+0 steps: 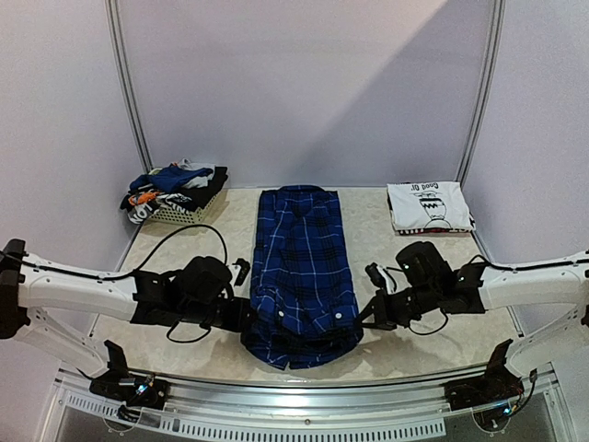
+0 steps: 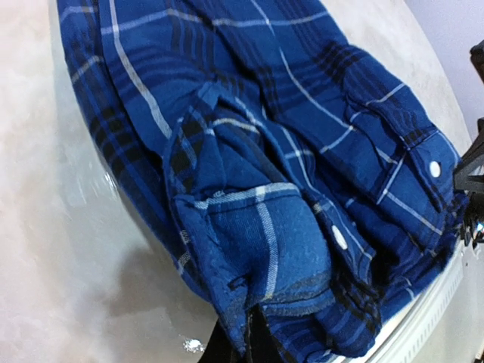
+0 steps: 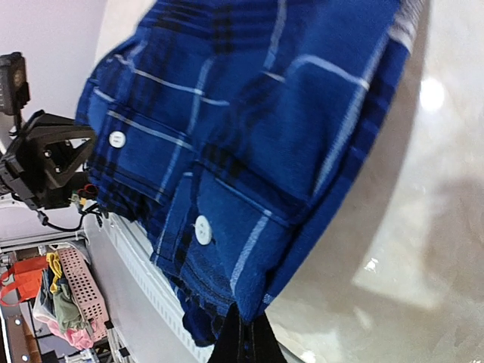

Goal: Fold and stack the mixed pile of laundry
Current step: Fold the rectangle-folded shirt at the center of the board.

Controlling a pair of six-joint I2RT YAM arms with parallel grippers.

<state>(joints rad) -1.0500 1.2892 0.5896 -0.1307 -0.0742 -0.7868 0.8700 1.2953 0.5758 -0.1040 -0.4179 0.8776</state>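
Mixed laundry pile occupies the white slatted basket at the far-left corner of the table; blue, black, white and orange pieces are heaped above its rim. One garment, the blue-and-black plaid shirt, lies at table centre as a long narrow strip, with the collar toward the far edge and the hem at the near edge. The left gripper is fully closed on the near-left corner of the shirt, pinching a bunched fold of fabric. The right gripper is fully closed on the near-right corner, just below a white button. Both arms reach in from the sides and flank the strip. A black cable loops over the table beside the left arm, apart from the shirt. A folded white T-shirt lies at the far right, well apart from the shirt. Its dark cartoon print carries lettering that starts "Good"; the remainder cannot be read. In the right wrist view, a pink slatted basket sits beyond the near table edge, holding coloured items that cannot be identified.
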